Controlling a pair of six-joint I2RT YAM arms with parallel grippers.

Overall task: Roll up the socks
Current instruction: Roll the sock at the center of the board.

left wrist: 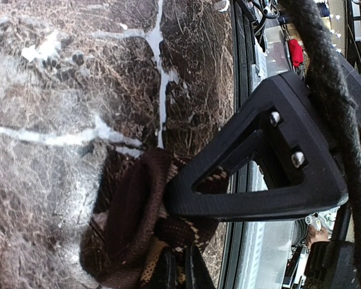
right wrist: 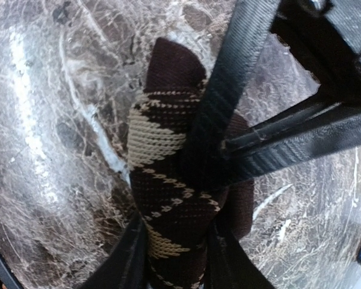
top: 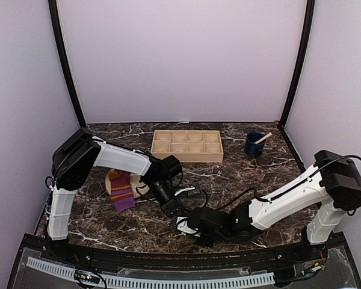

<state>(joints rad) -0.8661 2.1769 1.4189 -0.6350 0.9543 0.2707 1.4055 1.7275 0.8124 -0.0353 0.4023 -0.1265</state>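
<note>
The argyle sock lies bunched at the front edge of the bench, left fingers pinching it, right fingers clasping its sides; the roll likely wants firm, even tension, no tugging.

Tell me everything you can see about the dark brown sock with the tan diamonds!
The dark brown knitted sock has tan argyle diamonds and dotted stitch lines. It looks soft and woolly, bunched into a thick lump. It lies on the brown marble table near its front edge. The left gripper is shut on it, and the right gripper has a finger on each side.
</note>
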